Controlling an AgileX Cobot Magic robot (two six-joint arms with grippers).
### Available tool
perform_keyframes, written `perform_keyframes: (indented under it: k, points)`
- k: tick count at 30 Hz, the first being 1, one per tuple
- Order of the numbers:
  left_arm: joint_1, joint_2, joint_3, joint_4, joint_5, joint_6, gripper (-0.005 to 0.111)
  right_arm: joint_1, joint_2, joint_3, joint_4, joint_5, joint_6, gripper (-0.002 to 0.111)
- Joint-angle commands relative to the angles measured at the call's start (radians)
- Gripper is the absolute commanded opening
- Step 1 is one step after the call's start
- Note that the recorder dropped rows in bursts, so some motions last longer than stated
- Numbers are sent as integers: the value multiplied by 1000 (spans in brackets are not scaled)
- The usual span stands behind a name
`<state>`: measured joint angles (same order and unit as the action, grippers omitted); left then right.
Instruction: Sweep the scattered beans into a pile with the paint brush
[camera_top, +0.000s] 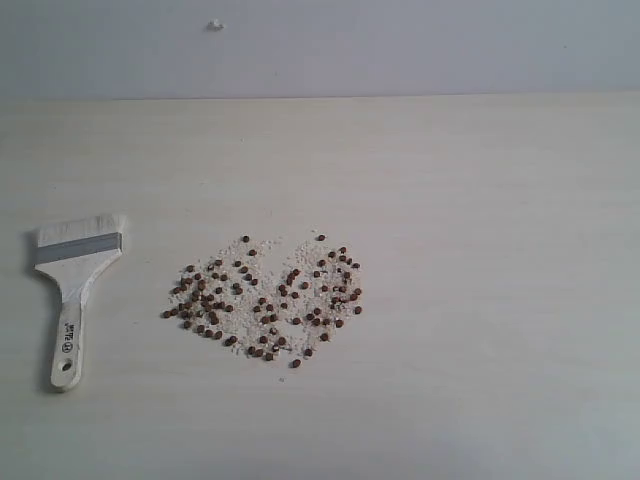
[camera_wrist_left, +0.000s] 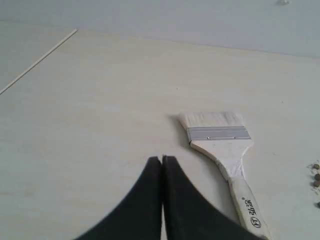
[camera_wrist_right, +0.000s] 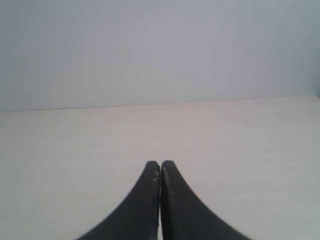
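Reddish-brown beans (camera_top: 265, 300) lie scattered in a loose patch mid-table, mixed with fine white crumbs. The paint brush (camera_top: 73, 287) lies flat at the left, bristles toward the back wall, its pale handle with a hole toward the front. In the left wrist view the paint brush (camera_wrist_left: 220, 142) lies just beside my left gripper (camera_wrist_left: 161, 158), whose black fingers are shut and empty above the table. A few beans (camera_wrist_left: 316, 176) show at that view's edge. My right gripper (camera_wrist_right: 160, 163) is shut on nothing over bare table. Neither gripper shows in the exterior view.
The pale wooden table (camera_top: 480, 250) runs back to a light grey wall (camera_top: 400, 45). A small white speck (camera_top: 215, 25) sits on the wall. A table edge (camera_wrist_left: 37, 61) shows in the left wrist view.
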<state>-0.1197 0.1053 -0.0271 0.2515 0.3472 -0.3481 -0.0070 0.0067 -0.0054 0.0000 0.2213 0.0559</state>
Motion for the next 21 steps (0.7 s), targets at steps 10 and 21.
perform_keyframes:
  k: [10,21]
  points:
    - [-4,-2,4,0,-2,0,0,-4,-7,5,136,-153,2,0]
    - [-4,-2,4,0,-2,0,0,-4,-7,5,524,-430,1,0]
